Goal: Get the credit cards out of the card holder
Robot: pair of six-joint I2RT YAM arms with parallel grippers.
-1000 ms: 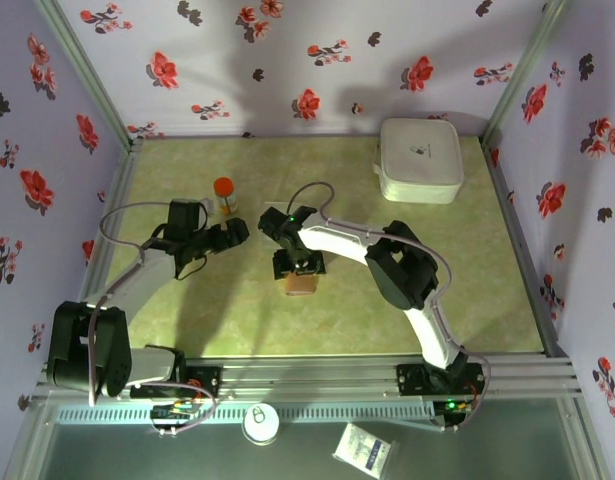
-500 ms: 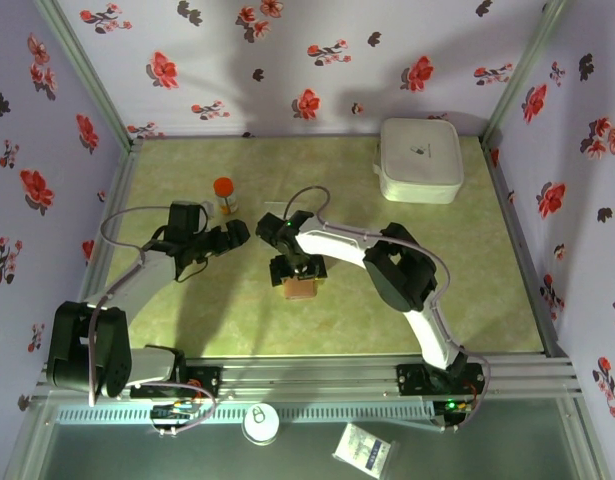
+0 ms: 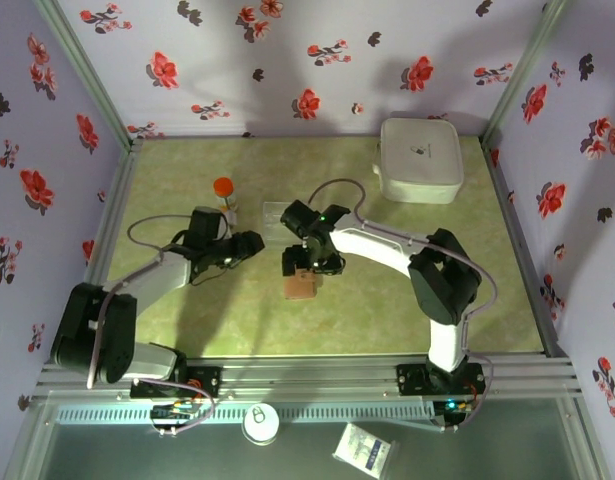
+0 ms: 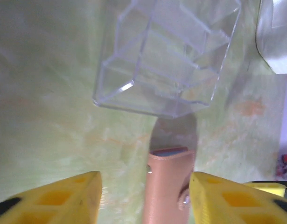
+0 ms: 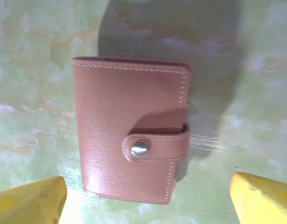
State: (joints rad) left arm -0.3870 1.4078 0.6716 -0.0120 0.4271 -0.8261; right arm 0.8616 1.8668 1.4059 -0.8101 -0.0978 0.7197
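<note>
While the card holder lies snapped shut on the surface under the open right hand | left hand is half open nearby, closing | clasp tab should be unsnapped first, holder pinned flat.

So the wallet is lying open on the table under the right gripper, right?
No, the wallet is shut, its clasp tab snapped, as the right wrist view shows. It does lie on the table under the right gripper.
</note>
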